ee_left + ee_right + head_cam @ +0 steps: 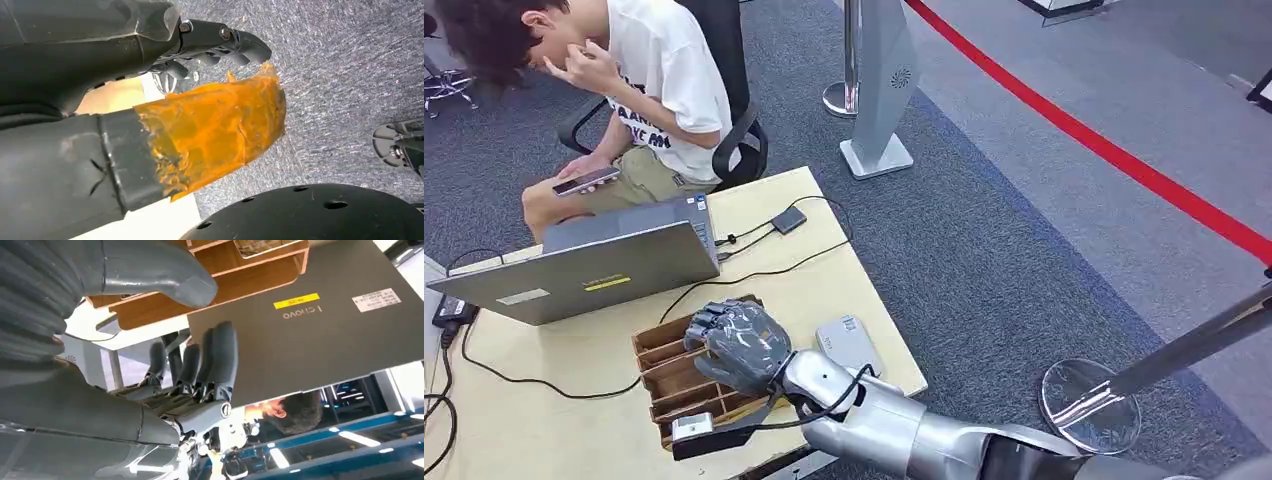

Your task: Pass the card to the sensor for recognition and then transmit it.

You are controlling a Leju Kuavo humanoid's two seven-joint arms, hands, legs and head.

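Observation:
My right hand [736, 345] hovers over a wooden slotted card box [659, 360] on the light table, with its back turned up. In the right wrist view its fingers [220, 360] are stretched out and apart from the thumb [160, 275], with nothing between them. A patterned card [260, 246] lies in one slot of the box [235, 282]. A flat grey sensor pad [849, 343] lies on the table just right of the hand. My left hand [165, 100], its thumb wrapped in orange tape, hangs above grey carpet and holds nothing.
An open grey laptop [584, 270] stands behind the box, with black cables and a small black device [788, 220] around it. A seated person [639, 90] holds a phone at the table's far side. Barrier posts [1089, 400] and a red barrier belt [1124, 160] lie to the right.

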